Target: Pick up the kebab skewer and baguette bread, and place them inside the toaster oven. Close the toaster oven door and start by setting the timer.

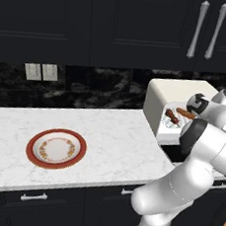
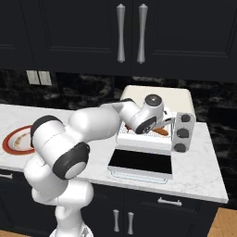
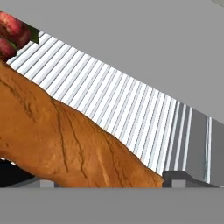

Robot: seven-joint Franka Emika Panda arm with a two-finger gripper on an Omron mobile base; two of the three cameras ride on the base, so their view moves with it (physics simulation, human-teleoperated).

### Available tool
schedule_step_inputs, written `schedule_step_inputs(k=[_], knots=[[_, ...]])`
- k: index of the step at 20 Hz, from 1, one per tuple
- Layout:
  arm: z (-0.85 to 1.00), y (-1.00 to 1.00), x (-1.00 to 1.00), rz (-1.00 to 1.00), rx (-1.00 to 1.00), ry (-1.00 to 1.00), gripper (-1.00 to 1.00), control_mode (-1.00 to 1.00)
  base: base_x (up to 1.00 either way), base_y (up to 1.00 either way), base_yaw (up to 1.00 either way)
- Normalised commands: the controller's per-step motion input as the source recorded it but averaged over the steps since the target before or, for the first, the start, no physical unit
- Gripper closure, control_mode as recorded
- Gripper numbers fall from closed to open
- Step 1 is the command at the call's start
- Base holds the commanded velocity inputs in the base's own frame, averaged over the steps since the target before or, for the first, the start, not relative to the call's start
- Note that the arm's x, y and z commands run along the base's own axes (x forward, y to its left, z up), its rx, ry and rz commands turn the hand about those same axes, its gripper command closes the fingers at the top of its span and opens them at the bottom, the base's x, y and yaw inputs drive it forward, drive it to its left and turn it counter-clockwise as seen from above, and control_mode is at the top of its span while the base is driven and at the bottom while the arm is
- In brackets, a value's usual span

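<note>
1. Found the baguette bread [image 3: 65,140] lying inside the toaster oven [image 1: 177,90], on the wire rack [image 3: 131,105], with its tapered end nearest the hand camera. Judged the lengthwise placement as chosen so that the loaf fits within the cavity and clears the door path.
2. Noted the kebab skewer [image 1: 172,117] on the same rack, just beside the loaf. Could not tell whether the two touched.
3. Saw the gripper [image 3: 100,179] reaching into the oven mouth with its jaws spread wide, one fingertip [image 3: 186,179] just past the tapered end and the other at the opposite side of the loaf. Saw the loaf still held between the fingers; judged the release as not yet done.
4. Found the toaster oven door [image 2: 141,162] folded down flat in front of the cavity, giving the arm free access. Judged closing as not yet done.
5. Located the round knobs [image 2: 183,133] on the right front panel, untouched by the gripper; judged the timer step as pending.
6. Noted a red-rimmed plate [image 1: 31,148] well apart on the white marble worktop [image 1: 117,135], bare of both food items, in keeping with both items being loaded.
</note>
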Motion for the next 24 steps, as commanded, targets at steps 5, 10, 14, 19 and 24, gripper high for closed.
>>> schedule_step_inputs(k=[5,10,14,19,24], knots=[[-0.04,0.01,0.00,0.00,0.00,0.00,-1.00,-1.00,0.00,0.00,0.00],[0.00,0.00,0.00,0.00,0.00,0.00,-1.00,-1.00,0.00,0.00,0.00],[0.01,0.00,-0.22,0.00,0.00,0.00,-1.00,-1.00,0.00,0.00,0.00],[0.16,0.00,-0.47,0.00,0.01,0.00,-1.00,-1.00,0.00,0.00,0.00],[0.21,0.00,-0.15,0.00,0.02,0.00,-1.00,-1.00,0.00,0.00,0.00]])
